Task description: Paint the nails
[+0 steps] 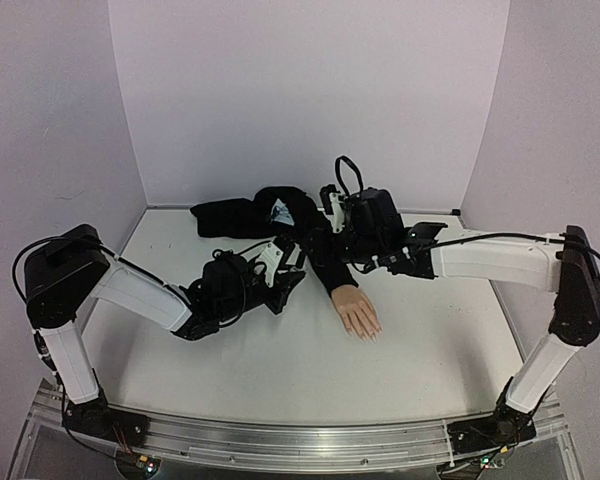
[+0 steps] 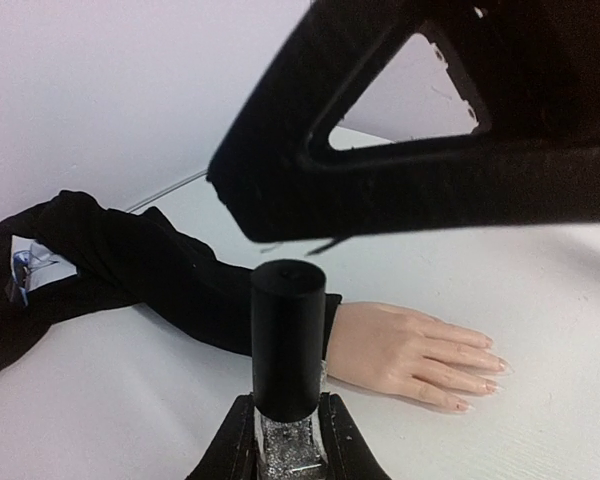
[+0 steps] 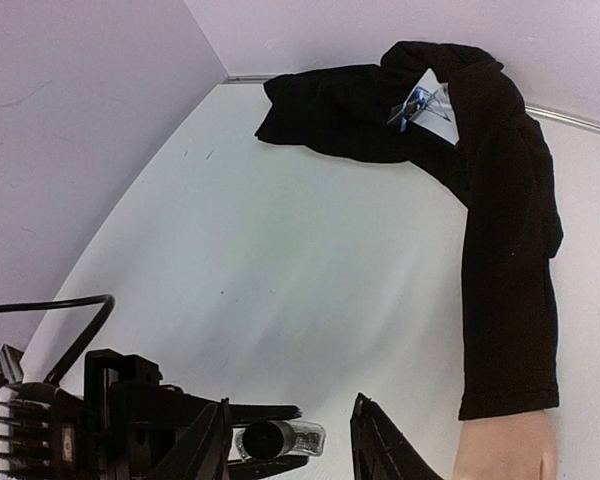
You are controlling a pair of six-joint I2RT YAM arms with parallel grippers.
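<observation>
My left gripper point(image 2: 285, 400) is shut on a small clear bottle point(image 2: 290, 445) of silver glitter polish with a black cap point(image 2: 288, 335), held upright. My right gripper point(image 3: 292, 400) is open and hovers just above the cap, with the bottle point(image 3: 280, 438) showing between its fingers. It fills the top of the left wrist view point(image 2: 420, 150). The mannequin hand point(image 2: 410, 350) lies flat on the table just beyond the bottle, with small pale nails point(image 2: 493, 364) at its fingertips. From above, both grippers point(image 1: 283, 283) point(image 1: 313, 253) meet left of the hand point(image 1: 358, 315).
The hand's long black sleeve point(image 3: 510, 280) trails to the back left corner and ends in a bunched heap point(image 1: 235, 215) with a white tag point(image 3: 425, 105). Lilac walls close in the white table point(image 1: 280, 380) at the back and both sides.
</observation>
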